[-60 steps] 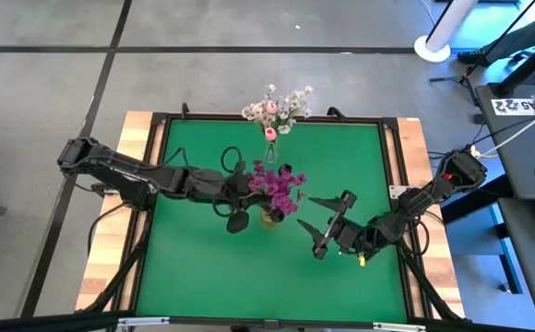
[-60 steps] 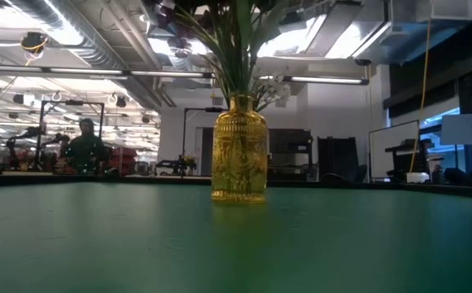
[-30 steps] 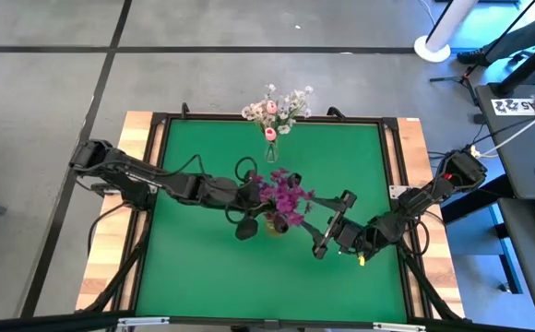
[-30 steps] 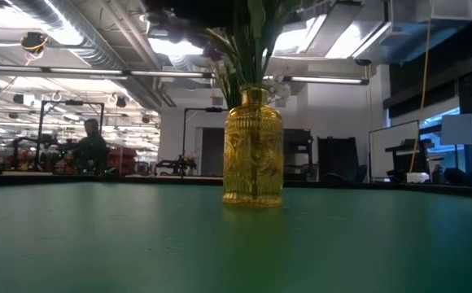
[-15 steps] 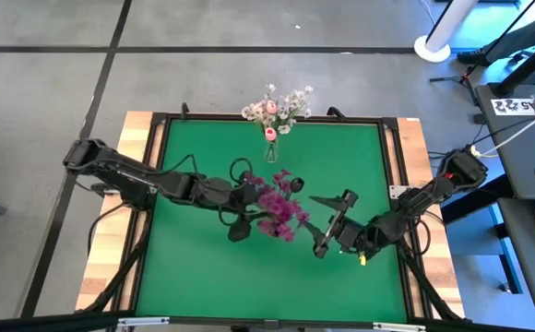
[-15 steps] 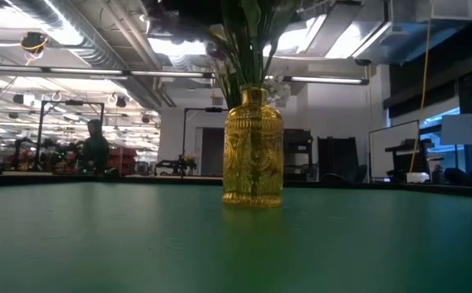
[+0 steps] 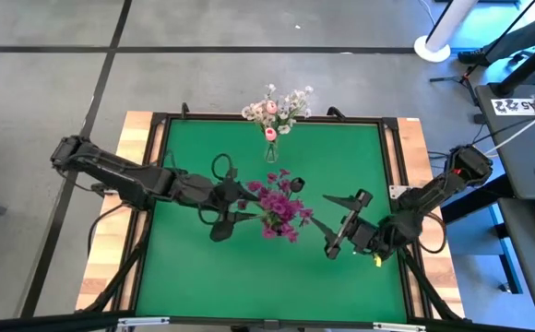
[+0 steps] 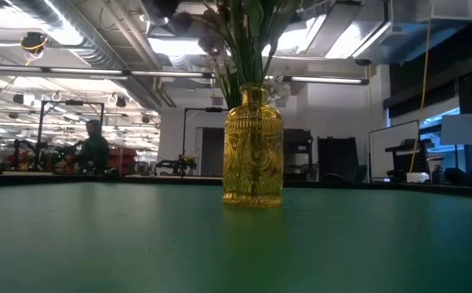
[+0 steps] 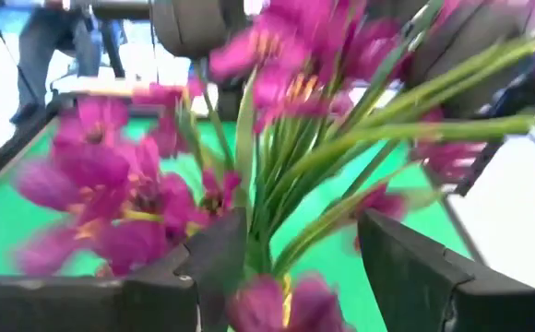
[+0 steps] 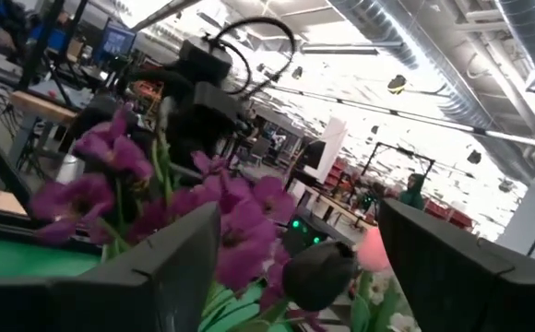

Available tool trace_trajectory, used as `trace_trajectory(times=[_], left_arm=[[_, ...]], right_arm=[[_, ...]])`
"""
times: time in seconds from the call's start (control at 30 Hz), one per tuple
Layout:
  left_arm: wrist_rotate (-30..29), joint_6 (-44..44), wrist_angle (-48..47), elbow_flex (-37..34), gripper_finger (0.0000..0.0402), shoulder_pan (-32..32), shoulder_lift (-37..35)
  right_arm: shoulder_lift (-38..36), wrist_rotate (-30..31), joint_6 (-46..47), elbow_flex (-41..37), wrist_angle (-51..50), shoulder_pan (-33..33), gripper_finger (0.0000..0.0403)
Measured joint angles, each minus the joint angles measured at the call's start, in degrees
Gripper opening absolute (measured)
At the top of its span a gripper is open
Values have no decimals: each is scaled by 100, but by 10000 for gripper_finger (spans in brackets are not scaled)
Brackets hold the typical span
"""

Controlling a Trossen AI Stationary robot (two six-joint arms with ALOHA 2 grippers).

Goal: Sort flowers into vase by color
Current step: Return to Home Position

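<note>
Left tool (image 7: 233,205) sits at the 9 o'clock side of the purple flowers (image 7: 281,207), fingers half open. Green stems pass between them in the left wrist view, but blur leaves it unclear whether either finger touches a stem. Right tool (image 7: 328,226) hovers at the 4 o'clock side of the same bunch, just apart from it, fingers partly spread and holding nothing. Purple flowers stand in the yellow vase (image 8: 253,150), upright near the centre of the green table (image 7: 194,277). White and pink flowers (image 7: 275,109) stand at the table's 12 o'clock edge.
</note>
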Motion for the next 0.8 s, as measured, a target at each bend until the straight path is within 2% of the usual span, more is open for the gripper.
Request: trace_trajectory(times=[0.17, 0.27, 0.4, 0.5, 0.57, 0.63, 0.73, 0.8], left_arm=[[-26, 31, -28, 0, 206, -165, -511], [-303, 106, -191, 0, 206, -314, -900], [-824, 415, -486, 2, 206, -569, -1451], [-1386, 651, -797, 2, 206, -709, -1833], [-2031, 698, -1187, 2, 206, -715, -2049], [-2489, 704, -1535, 2, 206, -636, -2175], [-2432, 770, -1829, 2, 206, -409, -2286], [-2343, 889, -1855, 2, 206, -279, -2407]], right_arm=[[-301, 300, -8, 0, -65, 77, 294], [-554, 391, 25, 0, -344, 58, 294], [-1005, 401, 404, 0, -1156, -28, 290], [-1486, 363, 1146, 0, -2341, -204, 274], [-1877, 64, 1966, 0, -3377, -468, 259], [-2338, -619, 2931, 0, -4668, -856, 242], [-2923, -1858, 4084, 0, -6143, -1635, 215], [-3219, -2407, 4526, -32, -6708, -2152, 198]])
